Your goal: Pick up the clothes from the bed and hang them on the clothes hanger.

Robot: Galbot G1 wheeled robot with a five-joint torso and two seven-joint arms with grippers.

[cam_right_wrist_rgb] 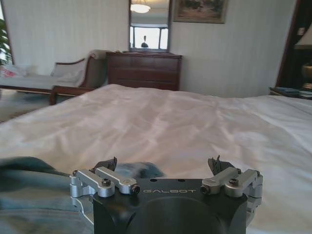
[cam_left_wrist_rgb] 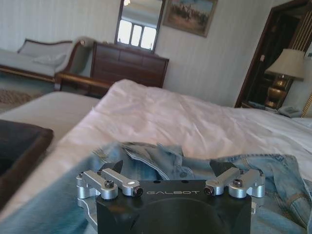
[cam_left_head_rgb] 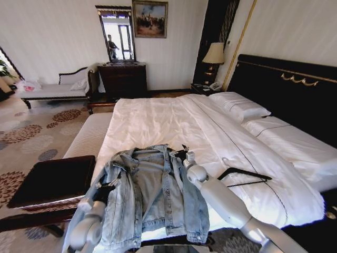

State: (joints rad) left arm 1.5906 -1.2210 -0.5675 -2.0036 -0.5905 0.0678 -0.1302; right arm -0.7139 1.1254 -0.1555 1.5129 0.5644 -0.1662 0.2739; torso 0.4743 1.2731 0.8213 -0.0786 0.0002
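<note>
Two robot arms are seen lowest in the head view, reaching forward over the foot of the bed (cam_left_head_rgb: pixel 158 121). Under them the denim jacket (cam_left_head_rgb: pixel 152 197) is spread flat on the white duvet, front open and collar turned toward the far side of the bed. The left gripper (cam_left_head_rgb: pixel 108 188) is held over the jacket's left sleeve and shoulder; in the left wrist view its fingers (cam_left_wrist_rgb: pixel 113 168) are spread apart, with nothing between them and the collar folds just ahead. The right gripper (cam_left_head_rgb: pixel 184 154) is placed at the jacket's right shoulder, near the collar; in the right wrist view its fingers (cam_right_wrist_rgb: pixel 217 165) are likewise spread, nothing being pinched, with denim below and bare duvet beyond. The black hanger (cam_left_head_rgb: pixel 243 176) is laid flat on the duvet, apart from the jacket on the robot's right, beside the right arm. Beside the bed on the left a dark bench (cam_left_head_rgb: pixel 52 182) is seen
</note>
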